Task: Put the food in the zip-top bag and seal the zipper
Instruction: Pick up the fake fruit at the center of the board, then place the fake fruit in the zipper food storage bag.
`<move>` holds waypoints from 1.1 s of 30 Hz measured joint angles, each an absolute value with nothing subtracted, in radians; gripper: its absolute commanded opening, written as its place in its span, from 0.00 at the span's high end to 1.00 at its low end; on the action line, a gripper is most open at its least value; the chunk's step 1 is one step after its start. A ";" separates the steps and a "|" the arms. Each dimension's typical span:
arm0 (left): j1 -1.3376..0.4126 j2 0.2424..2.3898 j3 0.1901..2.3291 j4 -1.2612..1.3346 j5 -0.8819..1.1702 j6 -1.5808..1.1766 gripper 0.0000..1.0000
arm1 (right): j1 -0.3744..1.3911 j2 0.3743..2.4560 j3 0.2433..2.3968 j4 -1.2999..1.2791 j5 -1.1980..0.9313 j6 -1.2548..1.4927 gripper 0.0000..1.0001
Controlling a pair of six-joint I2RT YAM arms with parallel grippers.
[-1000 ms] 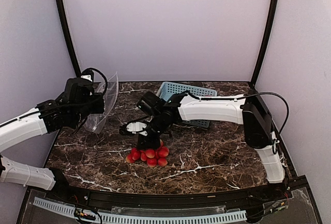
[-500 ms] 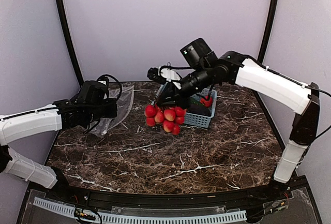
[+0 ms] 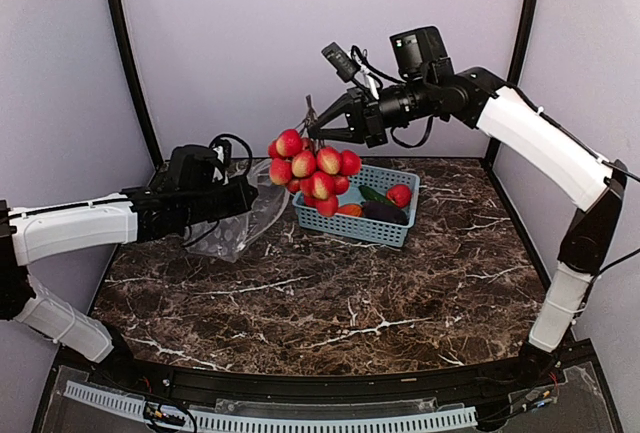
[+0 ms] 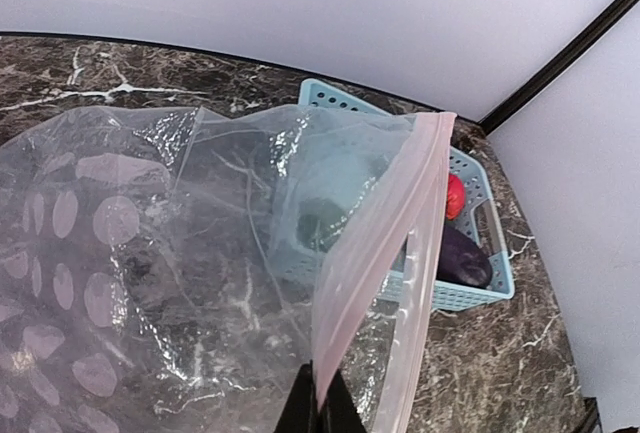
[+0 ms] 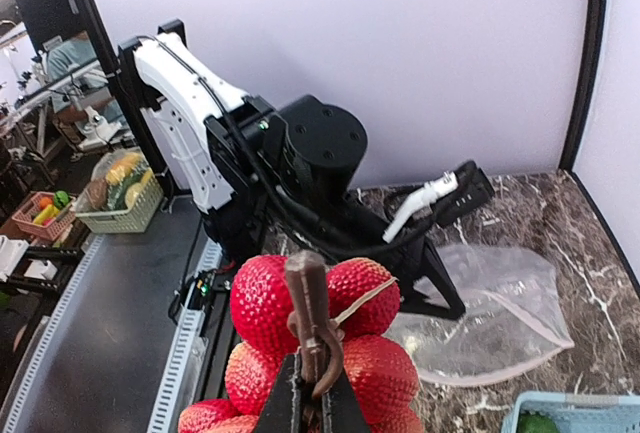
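The right gripper (image 5: 308,398) is clamped narrowly on the brown plastic stem (image 5: 312,298) of the cluster of red-yellow balls (image 3: 312,168). These glossy, pebbled toy fruits are bound by a thin band and hang in the air below the fingers. In the top view the bunch overlaps the left corner of the light blue lattice plastic basket (image 3: 385,234), with the bag just to its left. The basket stands on the far part of the dark marble-patterned table (image 3: 350,298). It holds a red strawberry (image 3: 399,195), a green cucumber (image 3: 372,194), an orange mango (image 3: 350,210) and a purple eggplant (image 3: 383,212), lying close together. The left gripper (image 4: 320,408) is pinched tight on the mouth edge of the clear, floppy zip-top bag (image 4: 140,253), right on the zipper (image 4: 385,238). The zipper is a pale pinkish press-seal strip that runs up and away from the fingertips. The film is crumpled and shiny, printed with white dots, and its lower part sags onto the table beside the basket. The basket's near wall shows blurred through the film. The right arm reaches over the basket from the far right.
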State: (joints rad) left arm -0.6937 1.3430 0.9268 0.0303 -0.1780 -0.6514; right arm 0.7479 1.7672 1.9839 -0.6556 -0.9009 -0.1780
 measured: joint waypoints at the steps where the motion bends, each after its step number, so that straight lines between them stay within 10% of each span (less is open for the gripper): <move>1: -0.694 1.348 0.936 0.037 -0.164 -0.664 0.99 | 0.748 1.777 1.996 -0.632 -0.923 -0.155 1.00; 33: -0.699 1.257 0.975 0.172 0.009 -0.827 0.99 | 0.732 1.918 1.793 -0.309 -0.857 0.112 1.00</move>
State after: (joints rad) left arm -0.6994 1.2572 0.9749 0.1719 0.0090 -0.8272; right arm 0.7322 1.9179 1.7927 -0.3088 -0.8574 0.1116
